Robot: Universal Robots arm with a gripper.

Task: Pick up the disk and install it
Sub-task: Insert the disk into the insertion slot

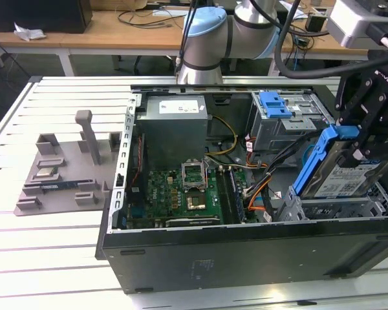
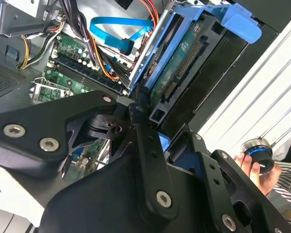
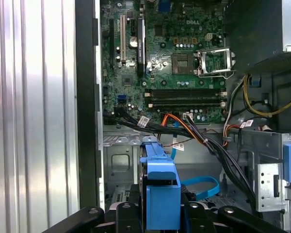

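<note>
The arm reaches over the open computer case (image 1: 181,252) from the far side, its gripper (image 1: 361,139) clenched on the disk (image 1: 349,171), which it holds tilted on edge above the metal drive bay (image 1: 330,210) at the exterior view's right.

Bright overhead light is washing out the slatted desk (image 1: 52,258) in the exterior view and glaring off it in both wrist views. The computer case (image 1: 246,258) interior is lying in dimmer shadow. The near pincer linkages are blurring softly.
</note>
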